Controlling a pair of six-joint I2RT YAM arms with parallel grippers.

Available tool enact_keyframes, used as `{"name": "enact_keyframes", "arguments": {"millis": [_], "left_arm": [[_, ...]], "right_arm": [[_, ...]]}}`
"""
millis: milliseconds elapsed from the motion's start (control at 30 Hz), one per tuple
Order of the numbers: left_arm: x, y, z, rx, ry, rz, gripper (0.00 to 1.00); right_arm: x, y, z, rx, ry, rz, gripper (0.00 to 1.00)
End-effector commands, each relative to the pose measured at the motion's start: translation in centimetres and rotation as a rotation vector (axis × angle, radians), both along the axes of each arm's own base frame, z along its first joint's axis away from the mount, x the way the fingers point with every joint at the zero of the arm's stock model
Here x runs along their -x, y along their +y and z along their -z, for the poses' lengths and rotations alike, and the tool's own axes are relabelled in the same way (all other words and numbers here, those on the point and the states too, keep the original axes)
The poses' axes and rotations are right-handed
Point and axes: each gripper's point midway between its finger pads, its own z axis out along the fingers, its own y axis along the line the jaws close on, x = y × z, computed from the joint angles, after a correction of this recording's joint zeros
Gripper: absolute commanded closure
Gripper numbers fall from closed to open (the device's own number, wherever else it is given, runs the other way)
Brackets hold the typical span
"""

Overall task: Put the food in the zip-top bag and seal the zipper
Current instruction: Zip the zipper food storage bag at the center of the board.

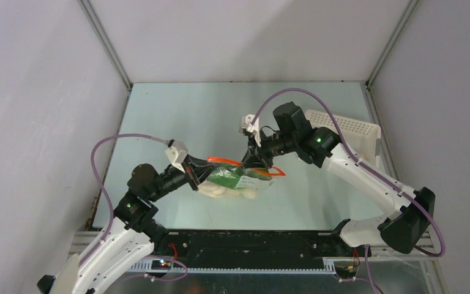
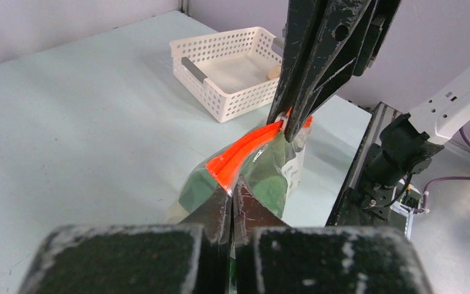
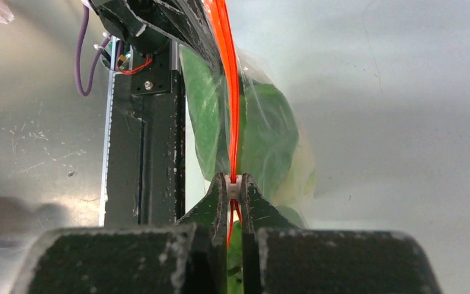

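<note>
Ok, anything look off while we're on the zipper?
Possibly: a small cream piece lies in the white basket, outside the zip-top bag, too small to identify. The left gripper and right gripper pinch the zipper; nothing spilled.

Zip-top bag (image 2: 275, 177): one, with one orange-red zipper (image 2: 245, 153). Food inside it: green leafy pieces (image 3: 269, 135) and cream-white pieces (image 1: 235, 193), neither countable through the crinkled plastic. White perforated basket (image 2: 232, 104): one; one left gripper (image 2: 229, 187), one right gripper (image 3: 234, 185).
</note>
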Motion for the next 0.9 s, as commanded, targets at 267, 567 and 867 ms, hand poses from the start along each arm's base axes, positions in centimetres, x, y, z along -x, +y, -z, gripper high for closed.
{"name": "enact_keyframes", "arguments": {"millis": [267, 567, 867], "left_arm": [[-1.5, 2.2, -2.6, 0.058, -0.105, -0.151, 1.00], [-2.3, 3.5, -2.9, 0.095, -0.121, -0.244, 1.00], [-3.1, 4.0, -2.5, 0.094, -0.115, -0.293, 1.00]], "right_arm": [[-0.5, -2.8, 0.4, 0.064, -0.015, 0.072, 1.00], [-0.9, -4.7, 1.3, 0.090, -0.016, 0.139, 1.00], [-1.2, -7.2, 3.0, 0.153, 0.008, 0.201, 1.00]]}}
